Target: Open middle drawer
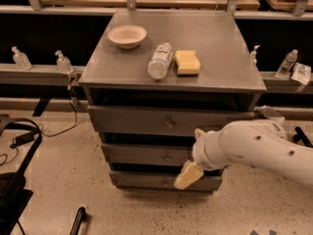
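Three grey drawer fronts stack beneath a grey metal cabinet on a speckled floor, with the robot's white arm reaching in from the right. The middle drawer, its small round knob at centre, sits between the top drawer and the bottom drawer and appears closed, its front showing no more of itself than those of its neighbours. The arm crosses in front of the right end of the middle drawer and hides that part of it. The gripper, cream-coloured, points down and to the left at the end of the arm, just right of and below the knob, in front of the dark gap between the middle and bottom drawers. Whether the gripper is open or closed cannot be told from this angle, and it cannot be seen to hold anything. On the cabinet top, a pale bowl stands at the left, a clear plastic bottle lies on its side near the front, and a yellow sponge lies just beside it to the right. Small pump bottles stand on a ledge behind.
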{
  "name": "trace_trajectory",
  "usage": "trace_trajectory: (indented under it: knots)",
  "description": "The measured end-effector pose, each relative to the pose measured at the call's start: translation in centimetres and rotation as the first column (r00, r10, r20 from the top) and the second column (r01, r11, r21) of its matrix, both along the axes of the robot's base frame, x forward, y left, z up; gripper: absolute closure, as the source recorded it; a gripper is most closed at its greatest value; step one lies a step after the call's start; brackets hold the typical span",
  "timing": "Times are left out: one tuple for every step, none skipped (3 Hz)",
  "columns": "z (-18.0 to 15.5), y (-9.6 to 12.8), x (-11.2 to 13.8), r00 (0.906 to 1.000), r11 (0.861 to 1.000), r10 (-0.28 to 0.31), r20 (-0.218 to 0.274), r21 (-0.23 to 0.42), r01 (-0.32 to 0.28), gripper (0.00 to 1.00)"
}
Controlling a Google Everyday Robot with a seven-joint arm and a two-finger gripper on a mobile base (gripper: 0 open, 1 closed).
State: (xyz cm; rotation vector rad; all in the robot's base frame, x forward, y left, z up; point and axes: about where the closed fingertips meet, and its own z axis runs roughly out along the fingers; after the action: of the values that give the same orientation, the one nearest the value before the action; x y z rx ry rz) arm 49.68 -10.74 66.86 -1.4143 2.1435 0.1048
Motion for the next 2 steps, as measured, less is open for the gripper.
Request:
trace_trajectory:
  knots:
    - [-2.6,1.6,2.5,0.9973,0.996,-0.051,0.052,0.077,0.047,0.00]
    - [-1.4,2.2,4.5,0.9876,0.990,-0.084,0.133,0.123,0.067,0.00]
